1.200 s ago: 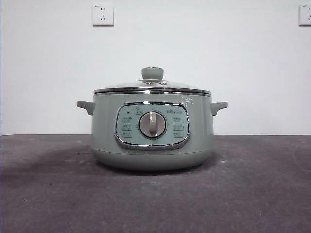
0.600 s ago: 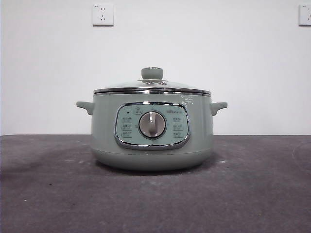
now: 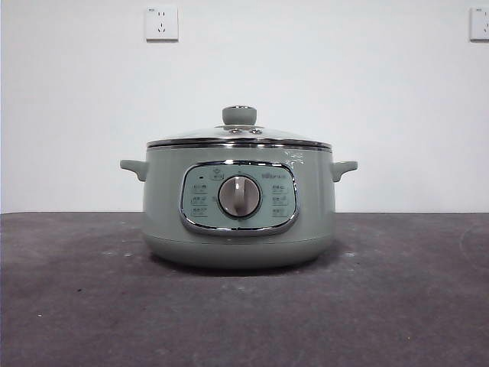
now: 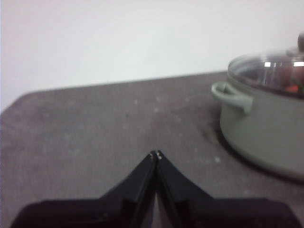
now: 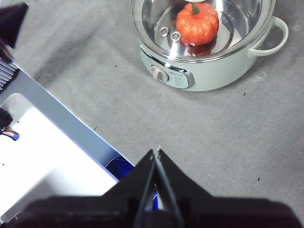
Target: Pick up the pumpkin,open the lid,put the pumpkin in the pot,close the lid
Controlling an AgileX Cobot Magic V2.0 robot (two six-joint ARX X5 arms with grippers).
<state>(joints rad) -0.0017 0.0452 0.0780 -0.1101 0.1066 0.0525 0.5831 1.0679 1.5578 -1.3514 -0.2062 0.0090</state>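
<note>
The sage-green pot (image 3: pixel 238 210) stands in the middle of the table with the glass lid (image 3: pixel 239 135) shut on it. In the right wrist view the orange pumpkin (image 5: pixel 197 24) lies inside the pot (image 5: pixel 209 71) under the lid (image 5: pixel 156 19). In the front view the pumpkin is hidden. My right gripper (image 5: pixel 156 153) is shut and empty, high above the table, well back from the pot. My left gripper (image 4: pixel 156 155) is shut and empty, low over the table beside the pot (image 4: pixel 266 128), a way off from its side handle (image 4: pixel 231 95).
The grey table (image 3: pixel 412 306) runs around the pot. A white and blue base unit (image 5: pixel 52 156) lies at the table's edge in the right wrist view. Two wall sockets (image 3: pixel 161 22) sit on the white wall behind.
</note>
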